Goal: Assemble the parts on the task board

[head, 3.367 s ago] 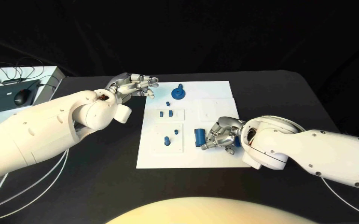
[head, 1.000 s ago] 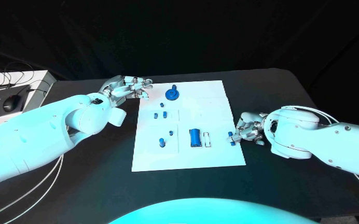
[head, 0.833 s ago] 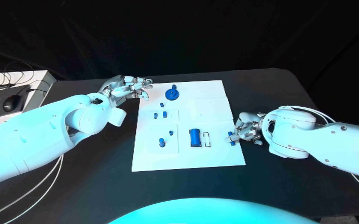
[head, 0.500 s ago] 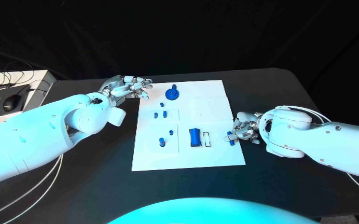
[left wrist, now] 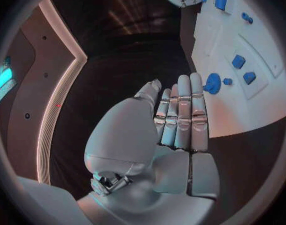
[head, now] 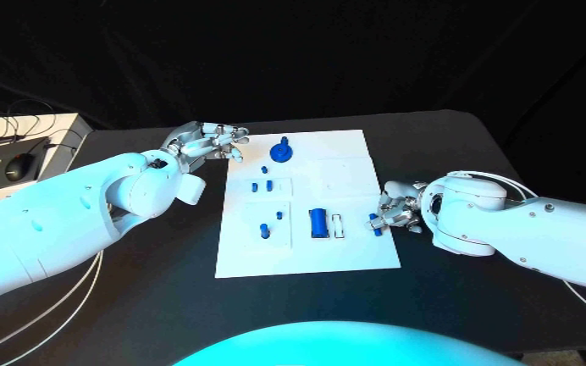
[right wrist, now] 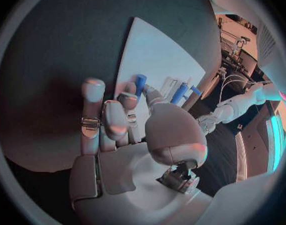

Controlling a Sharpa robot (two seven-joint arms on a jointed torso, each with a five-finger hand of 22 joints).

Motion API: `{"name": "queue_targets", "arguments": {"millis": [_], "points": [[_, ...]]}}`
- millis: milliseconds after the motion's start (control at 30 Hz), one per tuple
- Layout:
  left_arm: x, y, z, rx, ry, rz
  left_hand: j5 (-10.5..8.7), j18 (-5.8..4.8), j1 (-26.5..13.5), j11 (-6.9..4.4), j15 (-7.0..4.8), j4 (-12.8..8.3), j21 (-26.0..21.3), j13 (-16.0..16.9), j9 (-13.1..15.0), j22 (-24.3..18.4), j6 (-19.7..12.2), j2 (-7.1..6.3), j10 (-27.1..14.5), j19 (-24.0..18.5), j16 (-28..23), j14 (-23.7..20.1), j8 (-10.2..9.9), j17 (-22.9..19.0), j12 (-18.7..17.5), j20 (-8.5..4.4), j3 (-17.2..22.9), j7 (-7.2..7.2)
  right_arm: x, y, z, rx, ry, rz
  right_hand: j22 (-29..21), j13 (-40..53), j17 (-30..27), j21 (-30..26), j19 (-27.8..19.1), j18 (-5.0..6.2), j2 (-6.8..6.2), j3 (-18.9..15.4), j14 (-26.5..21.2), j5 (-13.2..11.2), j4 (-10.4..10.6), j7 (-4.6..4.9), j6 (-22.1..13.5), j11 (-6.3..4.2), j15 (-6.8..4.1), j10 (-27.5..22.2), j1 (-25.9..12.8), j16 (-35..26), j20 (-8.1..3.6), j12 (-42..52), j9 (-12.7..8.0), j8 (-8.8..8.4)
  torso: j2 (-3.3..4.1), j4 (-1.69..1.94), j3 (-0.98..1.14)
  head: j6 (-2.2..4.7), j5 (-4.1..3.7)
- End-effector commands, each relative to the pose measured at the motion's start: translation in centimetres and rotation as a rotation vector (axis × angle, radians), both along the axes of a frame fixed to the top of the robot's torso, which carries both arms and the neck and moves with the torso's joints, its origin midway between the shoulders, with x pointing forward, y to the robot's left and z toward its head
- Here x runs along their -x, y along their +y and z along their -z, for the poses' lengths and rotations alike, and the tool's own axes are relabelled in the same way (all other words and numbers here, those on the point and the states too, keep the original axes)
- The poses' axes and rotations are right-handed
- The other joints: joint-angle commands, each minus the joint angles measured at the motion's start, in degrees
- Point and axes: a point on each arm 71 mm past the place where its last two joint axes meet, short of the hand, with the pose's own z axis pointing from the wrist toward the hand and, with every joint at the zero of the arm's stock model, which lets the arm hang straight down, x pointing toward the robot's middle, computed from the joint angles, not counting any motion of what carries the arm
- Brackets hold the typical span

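Black table (head: pixel 146 298), white task board (head: pixel 306 252) lying flat at its middle.

Left hand (head: pixel 210 141) hovers off the board's far left corner, above the table. In the left wrist view its fingers (left wrist: pixel 180 116) lie straight and side by side, thumb alongside, nothing held; the hand is open and flat.

Right hand (head: pixel 393 212) sits at the board's right edge, about midway between its near and far ends. A small blue peg (head: pixel 376 222) is in its fingertips. The right wrist view shows the same peg (right wrist: pixel 140 83) pinched between the thumb and a finger, lying level over the board's edge, other fingers (right wrist: pixel 93 102) raised beside it. I cannot tell whether the peg touches the board.

Parts on the board:
- Round blue disc with an upright stub (head: pixel 282 153) at the far end, left of centre. A small blue piece (head: pixel 265 169) just near-left of it.
- Two short blue pieces side by side (head: pixel 260 186) in a square recess, nearer than the disc.
- One tiny blue piece (head: pixel 279 214) and a longer blue peg (head: pixel 264 231) in the next recess towards the near side.
- Blue rectangular block (head: pixel 318 224) at mid-board, lying lengthwise; a narrow white slot (head: pixel 337 231) just right of it, between the block and the right hand.

White box with a black mouse (head: pixel 22 165) at far left, well apart from the board.
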Motion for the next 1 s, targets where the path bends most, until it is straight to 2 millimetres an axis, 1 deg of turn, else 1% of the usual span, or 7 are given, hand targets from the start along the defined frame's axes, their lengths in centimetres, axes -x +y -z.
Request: {"name": "queue_targets", "arguments": {"millis": [33, 100, 133, 300, 367, 600, 1000], "points": [[0.07, -0.23, -0.02, 0.010, -0.001, 0.014, 0.09, -0.11, 0.04, 0.02, 0.33, 0.05, 0.22, -0.05, -0.02, -0.05, -0.33, 0.12, 0.00, -0.24, -0.26, 0.01, -0.12, -0.10, 0.05, 0.11, 0.35, 0.10, 0.43, -0.35, 1.12, 0.032, 0.049, -0.005, 4.09, -0.10, 0.13, -0.23, 2.09, -0.98, -0.99, 10.60, -0.07, 0.82, -5.69, -0.55, -1.15, 0.03, -0.43, -0.52, -0.25, 0.12, -0.33, 0.04, 0.04, -0.21, 0.00, 0.03, -0.03, -0.08, -0.06], [0.07, -0.24, -0.02, 0.010, -0.001, 0.015, 0.09, -0.11, 0.04, 0.02, 0.33, 0.05, 0.22, -0.05, -0.02, -0.05, -0.33, 0.12, 0.00, -0.24, -0.26, 0.01, -0.12, -0.10, 0.05, 0.11, 0.35, 0.10, 0.48, -0.30, 1.22, 0.022, 0.060, -0.001, 4.14, -0.19, 0.24, -0.03, 2.06, -0.95, -1.94, 16.88, -0.05, 0.80, -7.45, -0.30, -1.38, 0.09, -0.50, -0.48, -2.20, 0.15, -0.24, 0.04, 0.54, 0.28, 0.01, 0.03, -0.04, -0.07, -0.06], [0.07, -0.24, -0.02, 0.010, -0.002, 0.014, 0.09, -0.11, 0.04, 0.02, 0.33, 0.05, 0.22, -0.05, -0.02, -0.05, -0.33, 0.12, 0.00, -0.24, -0.26, 0.01, -0.12, -0.10, 0.05, 0.11, 0.35, 0.10, 0.51, -0.28, 1.27, 0.015, 0.067, 0.003, 4.14, -0.20, 0.27, -0.04, 2.03, -0.91, -2.06, 19.06, -0.05, 0.92, -8.00, -0.42, -1.52, 0.02, -0.37, -0.41, -2.92, 0.15, -0.24, 0.10, 0.79, 0.49, 0.02, 0.03, -0.04, -0.08, -0.04], [0.07, -0.20, -0.03, 0.010, -0.002, 0.014, 0.09, -0.11, 0.04, 0.02, 0.33, 0.05, 0.22, -0.05, -0.02, -0.05, -0.33, 0.12, 0.00, -0.24, -0.26, 0.01, -0.12, -0.10, 0.05, 0.11, 0.35, 0.10, 0.66, -0.22, 1.44, -0.043, 0.104, 0.039, 4.19, -0.23, 0.38, 0.25, 1.97, -0.77, -1.44, 24.71, -0.04, 2.54, -10.20, 0.07, -2.16, 0.21, -0.28, -0.38, -3.55, 0.18, -0.21, 0.17, 1.83, 1.26, 0.04, 0.04, -0.04, -0.13, 0.05], [0.08, -0.19, -0.03, 0.010, -0.002, 0.014, 0.09, -0.11, 0.04, 0.02, 0.33, 0.05, 0.22, -0.05, -0.02, -0.05, -0.33, 0.12, 0.00, -0.24, -0.26, 0.01, -0.12, -0.10, 0.05, 0.11, 0.35, 0.10, 0.68, -0.23, 1.51, -0.073, 0.120, 0.059, 4.19, -0.25, 0.34, 0.39, 1.86, -0.69, -1.46, 26.66, -0.05, 2.55, -10.90, -0.02, -2.38, 0.23, -0.19, -0.30, -4.73, 0.12, -0.16, 0.21, 2.44, 1.76, 0.03, 0.05, -0.03, -0.11, 0.10], [0.08, -0.15, -0.03, 0.009, -0.002, 0.013, 0.09, -0.11, 0.04, 0.02, 0.33, 0.07, 0.29, -0.05, -0.02, 0.00, -0.33, 0.17, -0.01, -0.29, -0.25, -0.01, -0.12, -0.10, 0.04, 0.11, 0.52, 0.09, 0.66, -0.40, 1.61, -0.172, 0.159, 0.120, 4.13, -0.33, 0.30, 0.27, 1.76, -0.61, -1.08, 27.34, -0.06, 3.35, -11.64, 0.23, -2.50, 0.25, -0.21, -0.40, -4.59, 0.05, -0.14, 0.11, 2.68, 1.99, 0.05, 0.00, -0.02, -0.16, 0.19], [0.07, -0.17, -0.02, 0.009, -0.001, 0.014, 0.09, -0.11, 0.04, 0.02, 0.33, 0.07, 0.29, -0.05, -0.02, 0.00, -0.33, 0.17, -0.01, -0.29, -0.25, -0.01, -0.12, -0.10, 0.04, 0.11, 0.52, 0.09, 0.57, -0.36, 0.92, -0.298, 0.149, 0.162, 4.05, -0.30, 0.18, 0.02, 1.62, -0.52, -0.66, 27.74, -0.07, 3.51, -12.40, 0.30, -2.51, 0.27, -0.18, -0.40, -4.42, -0.06, -0.10, 0.21, 2.87, 2.22, 0.04, -0.02, 0.01, -0.16, 0.22]]}}
